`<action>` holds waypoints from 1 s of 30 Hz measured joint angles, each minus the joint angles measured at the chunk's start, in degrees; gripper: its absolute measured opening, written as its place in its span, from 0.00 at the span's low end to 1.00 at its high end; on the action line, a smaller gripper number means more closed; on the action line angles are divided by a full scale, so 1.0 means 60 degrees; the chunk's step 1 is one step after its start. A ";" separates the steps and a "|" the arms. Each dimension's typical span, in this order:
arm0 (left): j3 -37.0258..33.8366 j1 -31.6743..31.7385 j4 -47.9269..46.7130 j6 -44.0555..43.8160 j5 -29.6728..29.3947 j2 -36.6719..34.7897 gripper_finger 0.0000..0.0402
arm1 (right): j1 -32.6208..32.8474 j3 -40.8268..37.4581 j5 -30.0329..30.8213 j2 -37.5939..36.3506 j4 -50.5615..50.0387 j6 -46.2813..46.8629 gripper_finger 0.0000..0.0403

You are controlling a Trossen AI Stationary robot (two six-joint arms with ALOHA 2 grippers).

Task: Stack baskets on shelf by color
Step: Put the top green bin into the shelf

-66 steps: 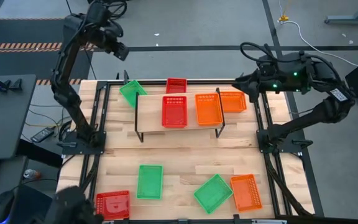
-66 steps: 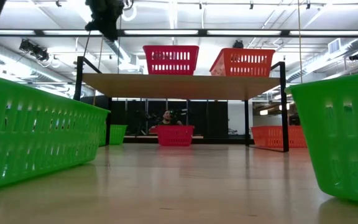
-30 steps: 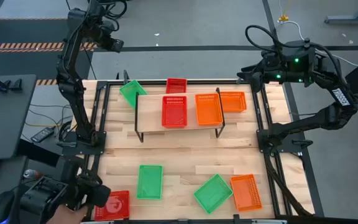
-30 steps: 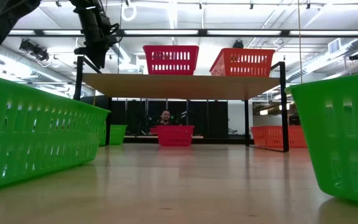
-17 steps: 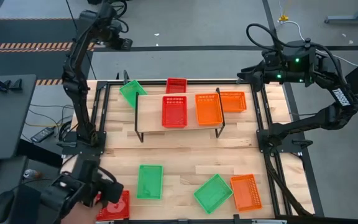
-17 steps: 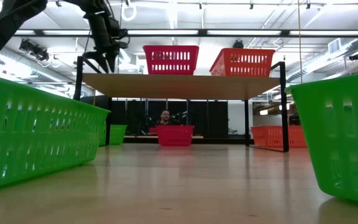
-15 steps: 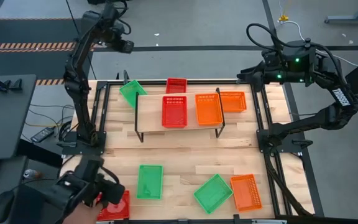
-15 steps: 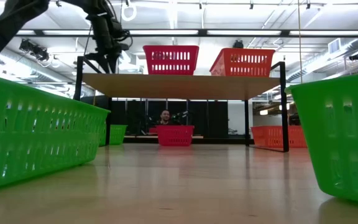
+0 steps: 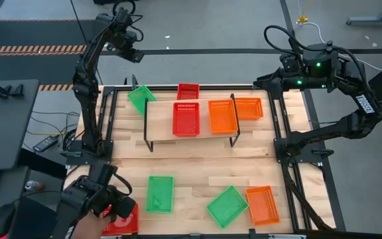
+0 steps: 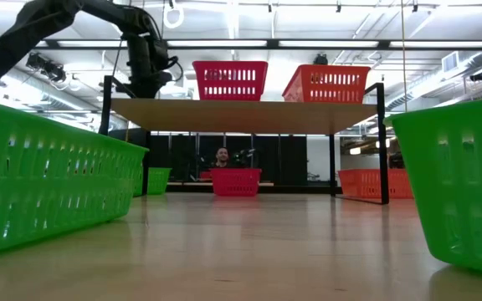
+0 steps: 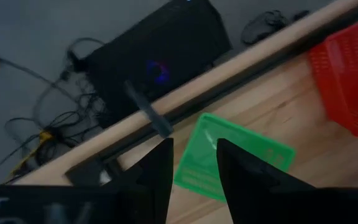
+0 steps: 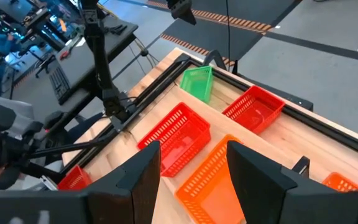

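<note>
Table's near corner: hand (image 9: 105, 199) near red basket (image 9: 126, 219).

A grey floor (image 9: 197, 26) lay around the table, crossed by a striped tape line (image 9: 28, 48). Long ceiling lights (image 10: 325, 43) shone overhead, and a dark desk (image 9: 2, 126) stood alongside

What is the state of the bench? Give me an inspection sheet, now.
Surface: slatted tabletop, bare wood.
Job's things: shelf holds one red basket and one orange basket; seven more baskets lie on the tabletop, three behind the shelf, four near the front.
Clutter: nothing seen.
End effectors: left end effector open, raised beyond the far left corner; right end effector open, raised at the far right corner.
Cables: floor cable behind the table.
Surroundings: person's arm at the front-left red basket.
</note>
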 joint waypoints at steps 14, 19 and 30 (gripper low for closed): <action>-0.0313 -0.0528 0.0004 0.0114 0.0196 0.0427 0.36 | 0.0000 0.0000 -0.0221 -0.0141 -0.0671 0.0240 0.47; -0.2313 -0.0528 0.0171 0.0089 0.0301 -0.0143 0.37 | 0.0000 0.0000 -0.0199 -0.0157 -0.0688 0.0159 0.47; -0.7168 -0.0521 0.3608 -0.0598 0.0277 -0.3539 0.32 | -0.0075 0.0000 -0.0205 -0.0154 -0.0699 0.0133 0.47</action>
